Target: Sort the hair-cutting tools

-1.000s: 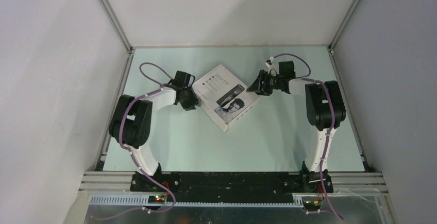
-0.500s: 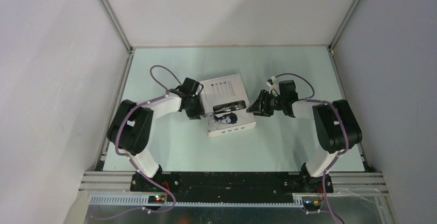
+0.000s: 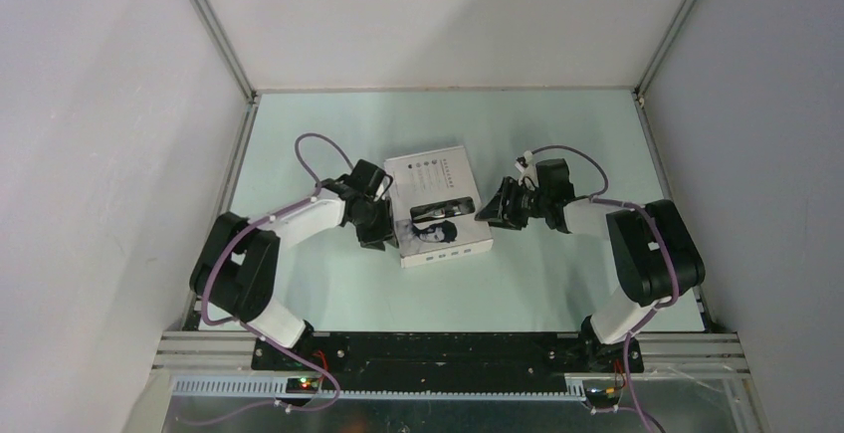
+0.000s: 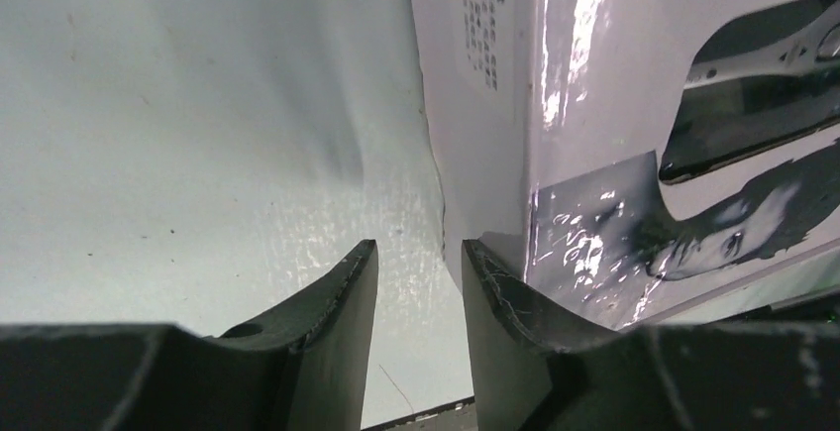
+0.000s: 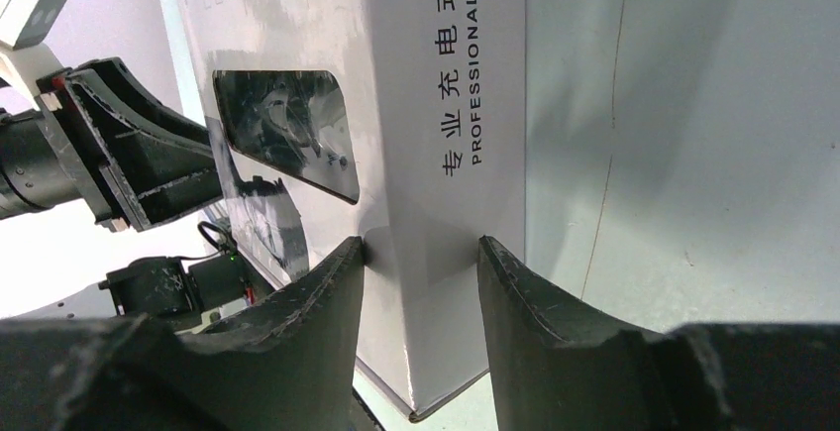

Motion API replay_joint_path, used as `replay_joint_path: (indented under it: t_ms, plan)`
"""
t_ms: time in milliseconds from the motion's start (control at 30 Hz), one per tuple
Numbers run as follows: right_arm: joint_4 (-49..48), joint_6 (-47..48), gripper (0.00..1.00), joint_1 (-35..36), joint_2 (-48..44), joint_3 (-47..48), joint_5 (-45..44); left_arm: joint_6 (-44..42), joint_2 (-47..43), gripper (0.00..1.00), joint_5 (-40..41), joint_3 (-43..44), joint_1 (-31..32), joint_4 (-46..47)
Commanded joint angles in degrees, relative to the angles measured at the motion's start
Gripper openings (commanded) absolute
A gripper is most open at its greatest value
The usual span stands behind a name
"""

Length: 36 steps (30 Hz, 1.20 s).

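No hair-cutting tools show in any view. A white cardboard box [image 3: 439, 170] printed with a clipper and a man's face lies flat mid-table. My left gripper [image 3: 384, 228] sits low at the box's left side. It is open, with only bare table between its fingers [image 4: 419, 245] and its right finger against the box's near-left corner [image 4: 594, 74]. My right gripper [image 3: 489, 208] is at the box's right side, rolled on its side and open. Its fingertips [image 5: 421, 241] span the height of the lettered side wall [image 5: 446, 74] without holding it.
The pale green table [image 3: 557, 274] is bounded by white walls and an aluminium frame rail [image 3: 448, 348] at the near edge. Both arms' elbows [image 3: 652, 249] stand near the left and right sides.
The box has turned from a diamond pose to nearly square with the table and slid nearer. Both grippers came nearer with it; in the last half second the box stayed put.
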<state>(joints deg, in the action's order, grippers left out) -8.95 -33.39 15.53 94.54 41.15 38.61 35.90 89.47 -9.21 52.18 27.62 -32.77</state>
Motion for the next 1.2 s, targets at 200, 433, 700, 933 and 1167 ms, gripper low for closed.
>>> replay_joint_path:
  t_ms: [200,433,700,933,1167]
  plan:
    - [3.63,-1.04,0.48,2.39,-0.24,-2.03,-0.15,-1.14,0.37,0.44,-9.68,-3.14,2.99,3.57]
    - [2.37,-3.43,0.48,2.68,-1.26,-4.17,1.13,0.09,0.46,0.46,-15.97,-4.82,3.13,8.06]
    - [2.51,-6.01,0.48,4.19,-5.78,-9.82,1.29,7.91,-2.95,0.46,-21.68,-9.04,3.14,18.00]
    - [10.25,-1.24,0.51,3.20,-13.13,-9.47,-2.02,7.74,-11.40,0.49,-15.11,-10.71,1.99,11.99]
    - [14.61,3.35,0.54,-1.21,-10.09,1.15,-5.16,4.70,-15.02,0.47,-6.58,-8.45,-9.48,8.20]
